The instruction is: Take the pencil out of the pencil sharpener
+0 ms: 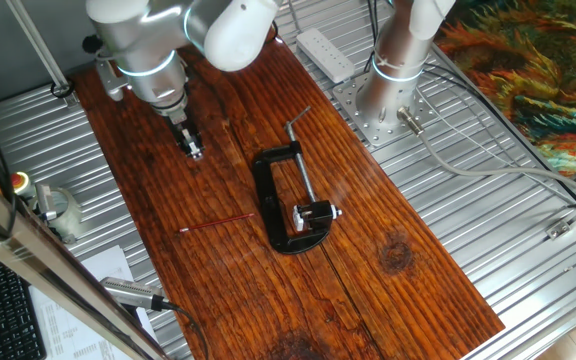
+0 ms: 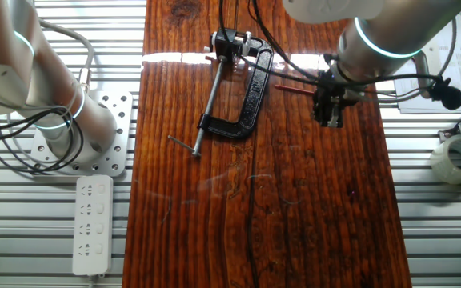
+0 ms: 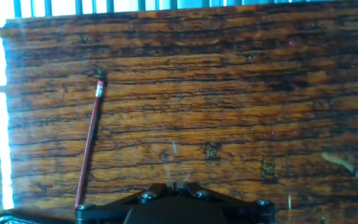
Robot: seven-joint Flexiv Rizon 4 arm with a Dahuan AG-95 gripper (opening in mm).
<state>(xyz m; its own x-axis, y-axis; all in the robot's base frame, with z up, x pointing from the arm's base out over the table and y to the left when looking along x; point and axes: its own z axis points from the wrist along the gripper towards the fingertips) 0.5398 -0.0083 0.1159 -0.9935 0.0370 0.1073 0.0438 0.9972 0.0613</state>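
Observation:
The red pencil lies flat on the wooden table, left of the black C-clamp. Its near end stops just short of the clamp's outer frame. It also shows in the other fixed view and in the hand view. The pencil sharpener, a small black block with a silvery end, sits clamped in the clamp's jaws, apart from the pencil; it also shows in the other fixed view. My gripper hangs above the table, away from the pencil toward the back. Its fingertips are together and hold nothing.
The clamp's grey screw rod points toward the back. A second arm's base and a white power strip stand at the back right. A tape roll lies off the board. Metal grating surrounds the wooden board.

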